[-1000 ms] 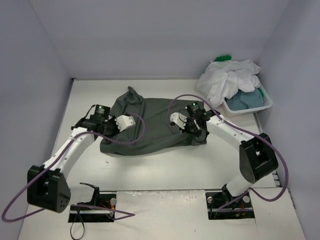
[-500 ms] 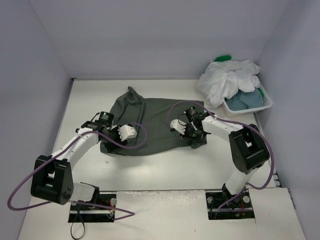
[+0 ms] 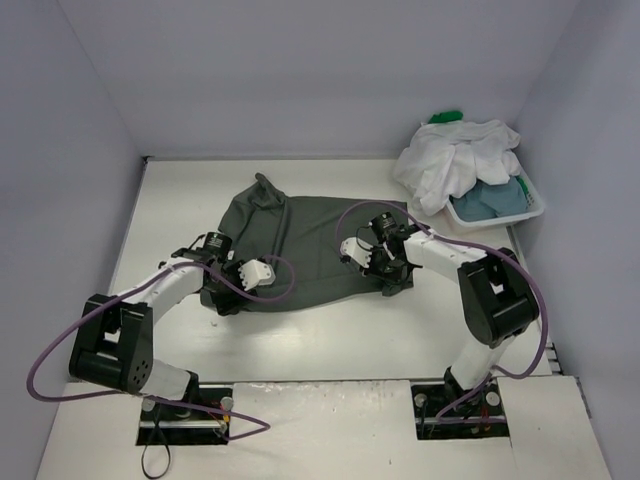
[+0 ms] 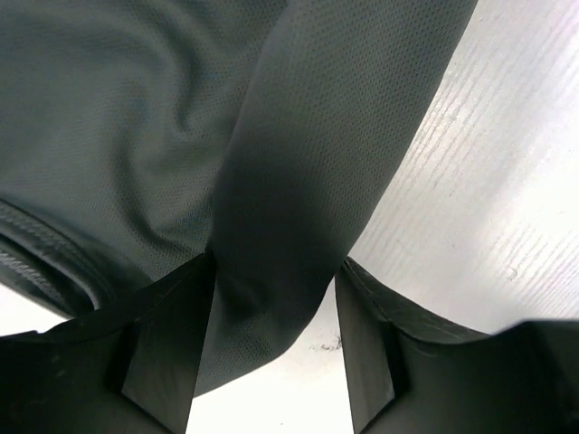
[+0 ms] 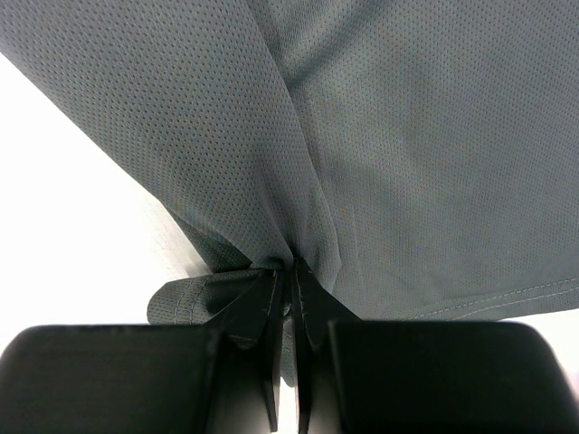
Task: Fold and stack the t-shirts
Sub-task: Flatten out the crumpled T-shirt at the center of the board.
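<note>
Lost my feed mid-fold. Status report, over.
Left gripper open, dark grey t-shirt fold between its jaws. Right gripper shut on its near-right edge. Other shirts heaped in white basket, far right; nothing blocking.

A plain white surface [image 3: 330,345] lies under the left gripper [image 3: 226,298] and right gripper [image 3: 392,282], and looks finely ribbed up close. Pale lavender-grey walls enclose it: a back wall [image 3: 300,70] well beyond both grippers, a left wall [image 3: 60,180] outside the left gripper, and a right wall [image 3: 590,150] outside the right. The light is soft and even, with faint shadows.
</note>
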Controlling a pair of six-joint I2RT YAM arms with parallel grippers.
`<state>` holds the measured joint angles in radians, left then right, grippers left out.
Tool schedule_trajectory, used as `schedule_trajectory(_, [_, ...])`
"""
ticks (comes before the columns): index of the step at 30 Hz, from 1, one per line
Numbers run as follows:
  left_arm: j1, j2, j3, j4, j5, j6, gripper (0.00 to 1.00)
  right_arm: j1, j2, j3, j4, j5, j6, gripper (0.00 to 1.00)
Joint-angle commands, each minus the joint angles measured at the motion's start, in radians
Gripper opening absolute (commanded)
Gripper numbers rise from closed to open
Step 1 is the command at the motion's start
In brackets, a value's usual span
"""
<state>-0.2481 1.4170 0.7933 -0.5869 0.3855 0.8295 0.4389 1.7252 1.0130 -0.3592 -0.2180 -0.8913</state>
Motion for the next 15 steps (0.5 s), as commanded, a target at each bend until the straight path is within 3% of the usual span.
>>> schedule_trajectory(1, [0.006, 0.008, 0.011, 0.048, 0.023, 0.002, 0.5, -0.005, -0.036, -0.014, -0.001, -0.014, 0.0, 0.0])
schedule_trajectory(4, [0.006, 0.033, 0.02, 0.071, 0.021, -0.016, 0.28, -0.005, -0.049, -0.017, -0.004, -0.023, 0.006, 0.0])
schedule_trajectory(5, [0.006, 0.037, 0.023, 0.073, 0.012, -0.02, 0.16, -0.005, -0.053, -0.02, -0.006, -0.024, 0.008, 0.0])
schedule_trajectory(8, [0.006, 0.043, 0.058, 0.049, -0.002, -0.024, 0.0, -0.003, -0.075, -0.027, -0.021, -0.035, 0.014, 0.0])
schedule_trajectory(15, [0.006, -0.073, 0.246, -0.292, 0.14, 0.071, 0.0, 0.044, -0.263, -0.083, -0.067, -0.058, 0.048, 0.0])
